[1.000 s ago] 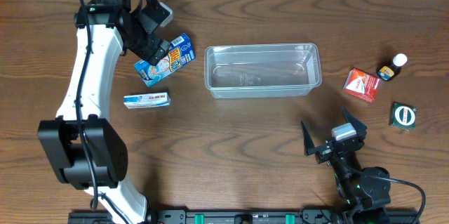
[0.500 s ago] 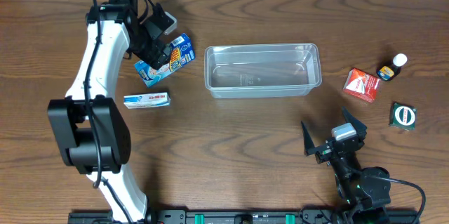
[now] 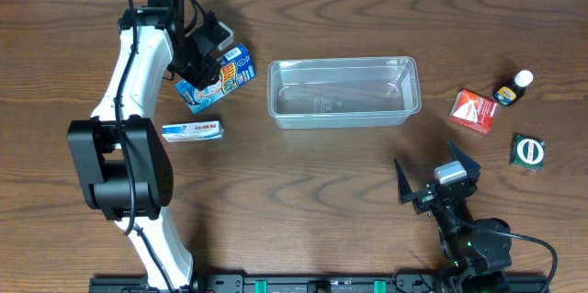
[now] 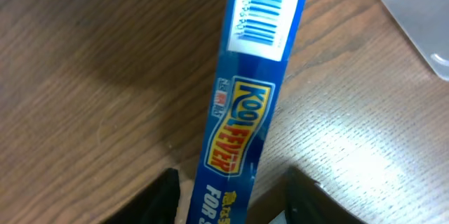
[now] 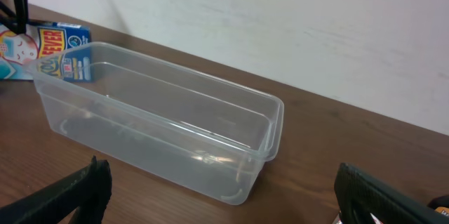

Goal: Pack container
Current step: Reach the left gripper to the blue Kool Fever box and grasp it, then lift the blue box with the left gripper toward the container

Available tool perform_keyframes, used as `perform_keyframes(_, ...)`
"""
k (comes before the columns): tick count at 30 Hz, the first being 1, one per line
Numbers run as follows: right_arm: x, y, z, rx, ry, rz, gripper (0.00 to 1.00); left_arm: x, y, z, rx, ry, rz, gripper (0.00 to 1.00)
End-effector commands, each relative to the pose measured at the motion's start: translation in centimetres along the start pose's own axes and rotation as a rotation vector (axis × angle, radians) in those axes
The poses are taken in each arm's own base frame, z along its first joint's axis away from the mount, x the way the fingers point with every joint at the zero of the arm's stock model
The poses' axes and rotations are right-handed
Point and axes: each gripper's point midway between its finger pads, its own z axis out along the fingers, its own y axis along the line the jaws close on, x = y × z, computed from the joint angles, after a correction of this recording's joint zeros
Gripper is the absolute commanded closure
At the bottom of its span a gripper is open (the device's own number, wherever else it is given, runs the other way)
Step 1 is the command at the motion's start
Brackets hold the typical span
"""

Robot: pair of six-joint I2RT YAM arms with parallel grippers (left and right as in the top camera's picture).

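The clear plastic container stands empty at the table's middle back; it also shows in the right wrist view, and its corner shows in the left wrist view. A blue Kool Fever box lies just left of it. My left gripper is over the box's left part. In the left wrist view the box runs between my open fingers, with a gap on each side. My right gripper is open and empty near the front right, facing the container.
A small white and blue box lies front left of the container. A red box, a small dark bottle with a white cap and a green square box lie at the right.
My left arm has come down and its gripper has settled over the blue box. The box and the right arm have not moved.
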Motion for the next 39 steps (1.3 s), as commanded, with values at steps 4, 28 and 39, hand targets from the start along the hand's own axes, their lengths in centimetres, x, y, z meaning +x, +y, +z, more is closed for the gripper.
perform_keyframes(4,0.0,0.2,0.0,-0.01,-0.002,-0.015,0.01,0.9,-0.3,0.9,0.014,0.035,-0.001,0.58)
perform_keyframes(28,0.0,0.2,0.0,-0.01,-0.002,-0.015,0.01,0.9,-0.2,1.0,0.012,0.033,0.0,0.7)
perform_keyframes(39,0.0,0.2,0.0,-0.01,-0.002,-0.015,0.01,0.9,0.7,1.0,-0.039,0.042,0.004,0.77)
